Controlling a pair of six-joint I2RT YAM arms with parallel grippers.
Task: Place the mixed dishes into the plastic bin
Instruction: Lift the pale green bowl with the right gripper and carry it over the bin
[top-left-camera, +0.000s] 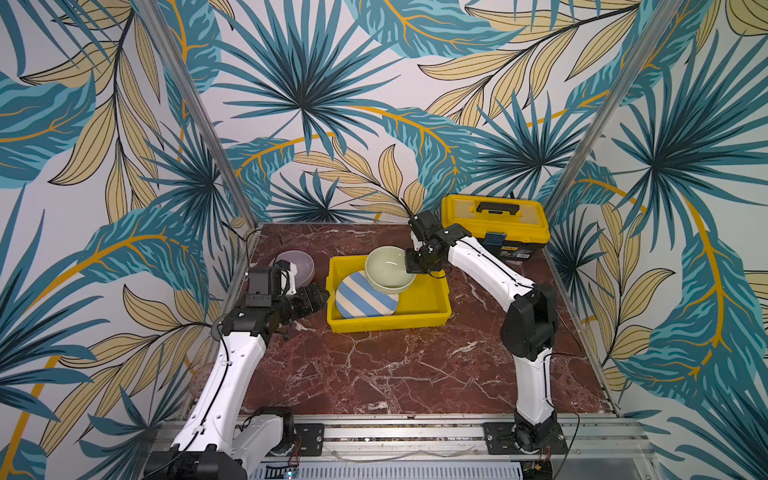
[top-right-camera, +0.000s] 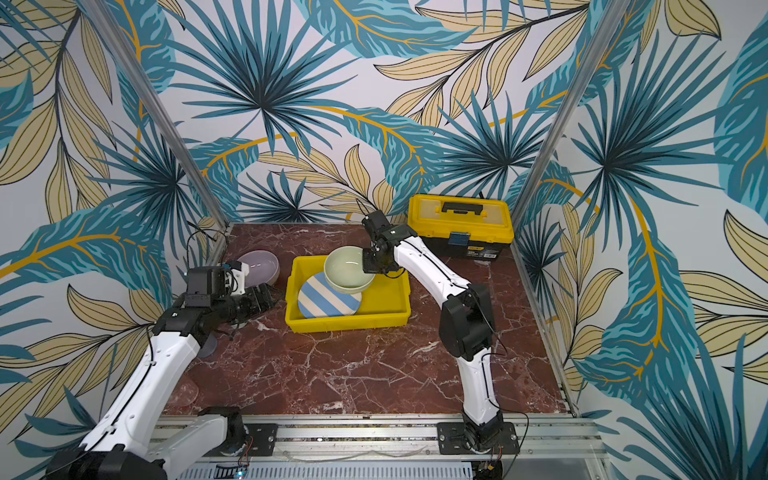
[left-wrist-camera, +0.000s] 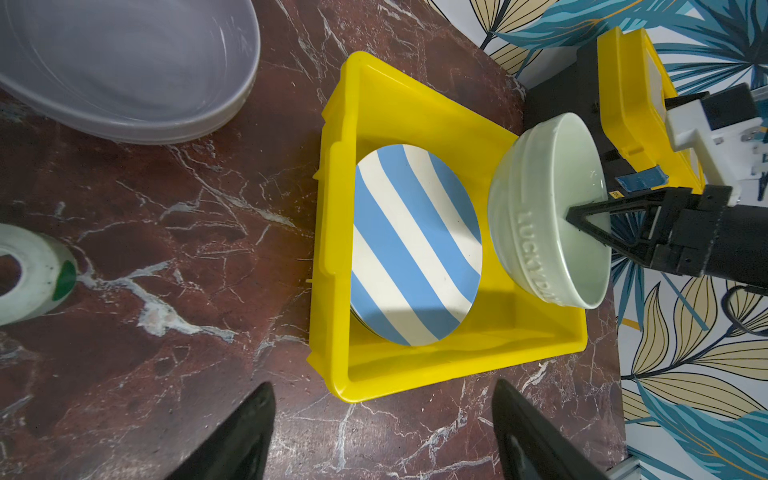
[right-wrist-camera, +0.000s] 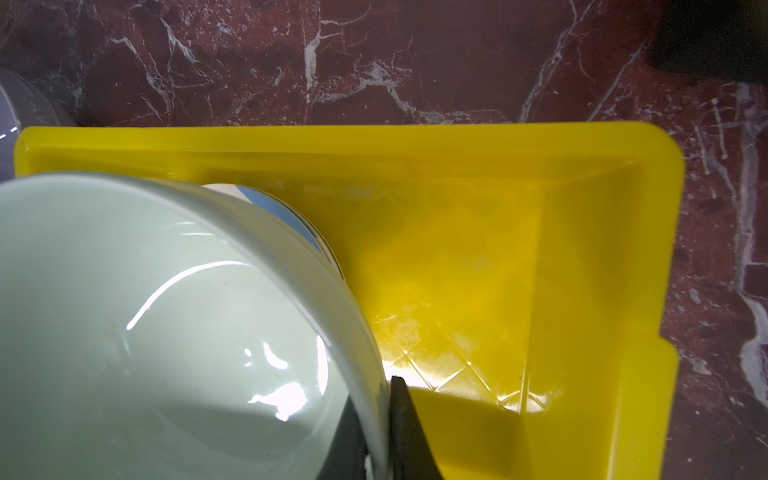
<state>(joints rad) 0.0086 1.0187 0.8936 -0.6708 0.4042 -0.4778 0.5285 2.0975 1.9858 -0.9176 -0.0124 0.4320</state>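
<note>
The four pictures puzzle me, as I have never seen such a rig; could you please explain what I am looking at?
Two white robot arms stand at a marble table, each ending in a gripper. Two pictures look down from above; two come from cameras on the wrists. On the table sit a yellow bin, a lilac bowl and a toolbox. A striped plate lies in the bin. The right gripper pinches the rim of a pale green bowl, holding it over the bin. The left gripper is open, empty, beside the bin.

The tabletop's (top-left-camera: 395, 374) near half lies open except at its left edge. Beyond: the plastic bin (top-left-camera: 390, 322) with a pale green bowl (top-left-camera: 388, 268) above, toolbox (top-left-camera: 494, 222) in the far right corner, lilac bowl (top-left-camera: 301, 259) at left edge.
</note>
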